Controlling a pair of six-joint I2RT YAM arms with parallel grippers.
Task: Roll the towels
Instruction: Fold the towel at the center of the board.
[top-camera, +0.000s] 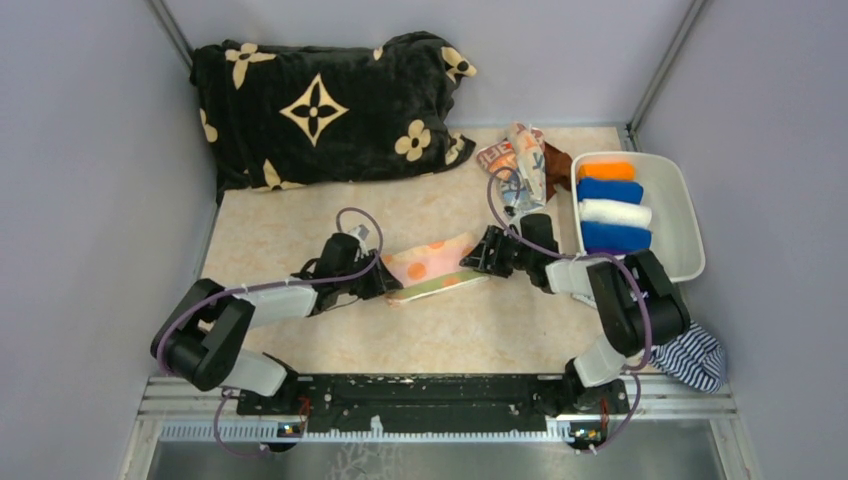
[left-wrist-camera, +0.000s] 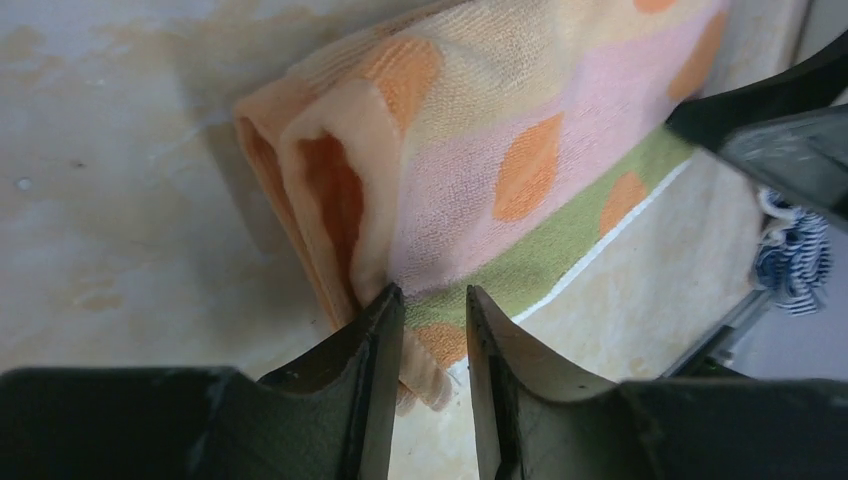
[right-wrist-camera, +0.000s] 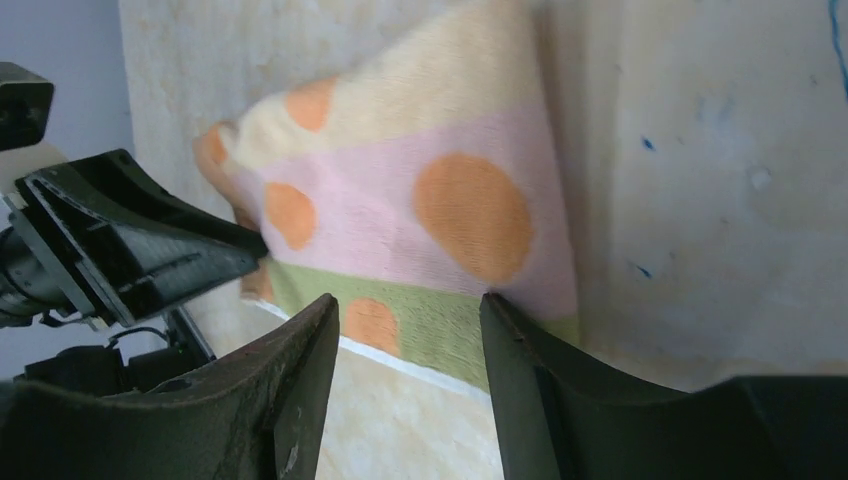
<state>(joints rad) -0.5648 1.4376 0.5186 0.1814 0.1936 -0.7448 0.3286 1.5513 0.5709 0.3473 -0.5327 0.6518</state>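
The orange-peach printed towel (top-camera: 435, 268) lies folded on the table between both grippers. My left gripper (top-camera: 385, 283) has its jaws close together on the towel's left near corner (left-wrist-camera: 432, 345), beside the open fold. My right gripper (top-camera: 476, 262) is open, its jaws straddling the green band at the towel's right end (right-wrist-camera: 420, 330) without pinching it. The pale printed towel with red marks (top-camera: 520, 158) and the brown towel (top-camera: 556, 160) lie bunched at the back. Plain orange, blue and white rolls (top-camera: 612, 205) sit in the bin.
The white bin (top-camera: 680, 215) stands at the right. A big black blanket with beige flowers (top-camera: 320, 110) fills the back left. A navy-and-white striped cloth (top-camera: 695, 355) lies at the table's right near corner. Grey walls close in on three sides.
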